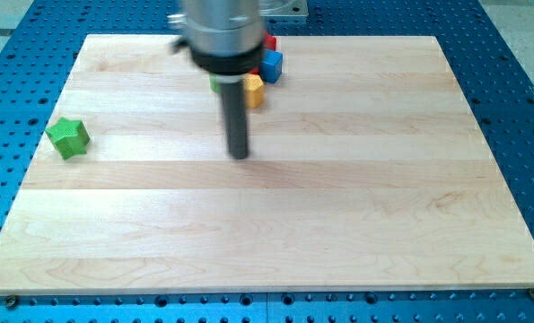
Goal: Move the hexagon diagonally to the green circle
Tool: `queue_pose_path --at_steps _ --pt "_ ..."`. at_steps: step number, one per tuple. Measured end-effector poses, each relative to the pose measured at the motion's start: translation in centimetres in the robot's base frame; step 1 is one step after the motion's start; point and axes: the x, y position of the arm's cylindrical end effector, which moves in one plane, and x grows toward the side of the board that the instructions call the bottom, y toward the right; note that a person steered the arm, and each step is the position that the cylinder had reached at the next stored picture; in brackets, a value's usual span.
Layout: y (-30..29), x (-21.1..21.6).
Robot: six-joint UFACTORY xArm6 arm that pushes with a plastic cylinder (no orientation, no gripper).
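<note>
My tip (240, 154) rests on the wooden board (338, 206) a little left of centre, in the upper half. A cluster of blocks sits at the view's top, just above the tip and partly hidden by the arm. In it I see a yellow hexagon (253, 90), a blue block (272, 64), a sliver of a red block (269, 42) and a green edge (216, 85) that may be the green circle. The tip is below the yellow hexagon and apart from it. A green star (68, 136) lies alone at the view's left edge.
The board sits on a blue perforated table (509, 108). The arm's grey body (222, 27) covers the top middle of the board and part of the cluster.
</note>
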Motion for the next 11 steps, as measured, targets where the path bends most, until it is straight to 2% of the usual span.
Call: queue_pose_path --at_steps 1,2,4,5,6,7,8,9,10,11 --pt "6.1 -5.2" --pt "4.8 -8.5" --pt "-3.8 -9.0" --pt "-6.3 -9.9" --pt "-11.1 -11.8" --pt "-16.3 -11.3" --pt "-16.5 -14.4" --pt "-20.6 -8.6" --pt "-20.7 -4.9" --pt "-22.5 -8.2"
